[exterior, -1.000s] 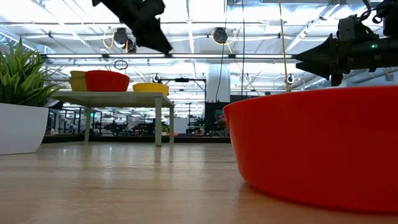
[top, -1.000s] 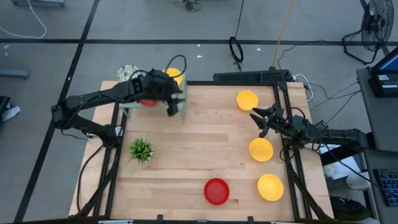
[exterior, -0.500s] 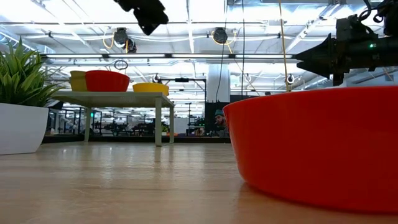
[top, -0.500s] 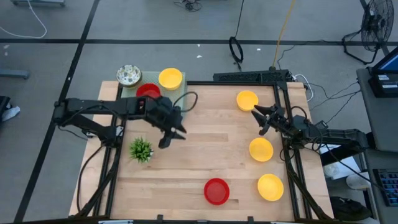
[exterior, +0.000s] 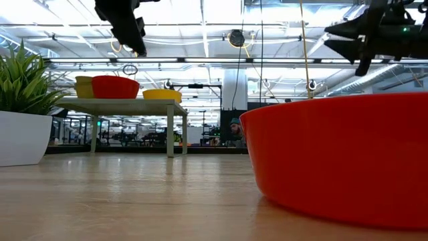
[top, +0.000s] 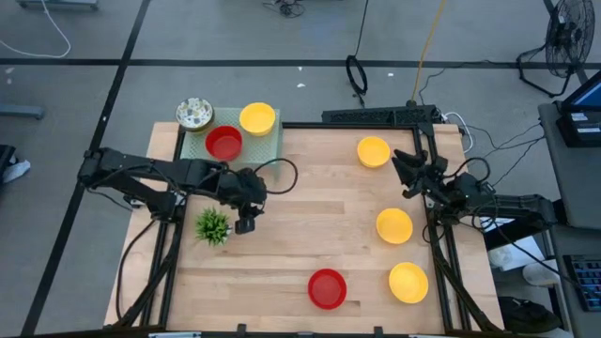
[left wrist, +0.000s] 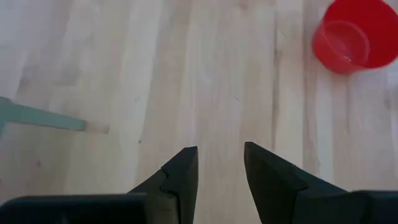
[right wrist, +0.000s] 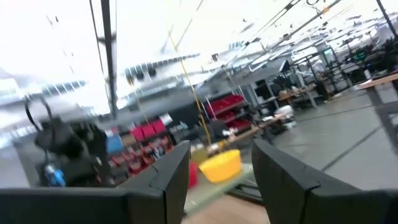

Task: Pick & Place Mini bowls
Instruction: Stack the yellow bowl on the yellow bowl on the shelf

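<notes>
From the mesh rack [top: 229, 141] at the tabletop's [top: 310, 235] far left corner, I count three bowls parked on it: a red bowl [top: 223, 143], a yellow bowl [top: 256, 118] and a speckled bowl [top: 193, 113]. My left tool [top: 245, 223] hangs just in front of the rack beside the plant [top: 213, 225], fingers parted and holding nothing, probably free to fetch the loose red bowl [top: 327, 288] far from the rack. My right tool [top: 406, 164], fingers spread and empty, hovers across from the rack near a loose yellow bowl [top: 373, 151].

Overhead camera looks straight down on the pale wooden table [top: 310, 225]. Low camera sits at tabletop level, close behind the round red plastic bowl [exterior: 338, 157], which the left wrist camera also catches from above.
</notes>
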Available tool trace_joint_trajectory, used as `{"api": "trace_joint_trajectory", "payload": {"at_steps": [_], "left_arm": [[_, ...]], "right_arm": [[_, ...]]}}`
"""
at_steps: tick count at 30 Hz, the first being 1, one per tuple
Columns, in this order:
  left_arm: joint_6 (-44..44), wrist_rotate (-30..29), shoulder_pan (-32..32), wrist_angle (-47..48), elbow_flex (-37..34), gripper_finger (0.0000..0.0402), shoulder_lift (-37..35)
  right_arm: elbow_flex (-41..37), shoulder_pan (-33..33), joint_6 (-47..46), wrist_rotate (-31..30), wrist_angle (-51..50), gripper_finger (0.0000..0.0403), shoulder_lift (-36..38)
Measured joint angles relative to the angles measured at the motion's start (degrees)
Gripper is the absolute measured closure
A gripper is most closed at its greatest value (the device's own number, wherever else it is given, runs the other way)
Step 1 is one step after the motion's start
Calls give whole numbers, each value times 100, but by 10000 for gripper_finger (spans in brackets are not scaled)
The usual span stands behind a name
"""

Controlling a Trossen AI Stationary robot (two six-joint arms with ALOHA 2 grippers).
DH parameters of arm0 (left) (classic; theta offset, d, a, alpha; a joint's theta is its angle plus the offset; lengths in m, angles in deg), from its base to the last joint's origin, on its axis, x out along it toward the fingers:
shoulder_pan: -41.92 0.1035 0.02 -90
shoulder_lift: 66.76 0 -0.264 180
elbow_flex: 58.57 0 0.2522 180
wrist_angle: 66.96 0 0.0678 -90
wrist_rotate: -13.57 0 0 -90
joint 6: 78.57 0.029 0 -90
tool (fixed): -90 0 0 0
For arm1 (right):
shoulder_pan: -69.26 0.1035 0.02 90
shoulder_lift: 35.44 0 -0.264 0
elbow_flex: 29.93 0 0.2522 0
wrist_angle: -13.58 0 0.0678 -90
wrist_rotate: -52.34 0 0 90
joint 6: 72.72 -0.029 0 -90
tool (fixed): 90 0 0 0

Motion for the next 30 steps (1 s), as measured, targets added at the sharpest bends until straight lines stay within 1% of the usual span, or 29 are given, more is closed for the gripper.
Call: {"api": "trace_joint_trajectory", "payload": {"at_steps": [3, 7, 10, 16, 22, 26, 28, 30], "left_arm": [[-108, -107, -75, 8, 0, 270, -1], [-242, -116, -198, 10, 0, 270, -1], [-247, -117, -297, 9, 0, 270, -1], [-247, -162, -372, 1, 2, 270, -1], [-263, -162, -370, 0, 2, 270, -1], [-236, -164, -366, -86, 2, 270, -1], [-144, -164, -353, -192, 2, 270, -1], [-51, -176, -347, -274, 4, 270, -1]], "right_arm": [[0, 0, -300, 15, 148, 243, 0], [0, 0, -273, 243, 153, 243, 0], [0, 0, -101, 584, 148, 243, 0], [0, 1, -56, 1378, 150, 243, 0], [0, 2, -33, 1200, 152, 243, -2], [119, 2, -266, 1251, 129, 243, -55], [310, 2, -276, 1380, -34, 243, -208], [518, 2, -262, 1370, -505, 243, -466]]}}
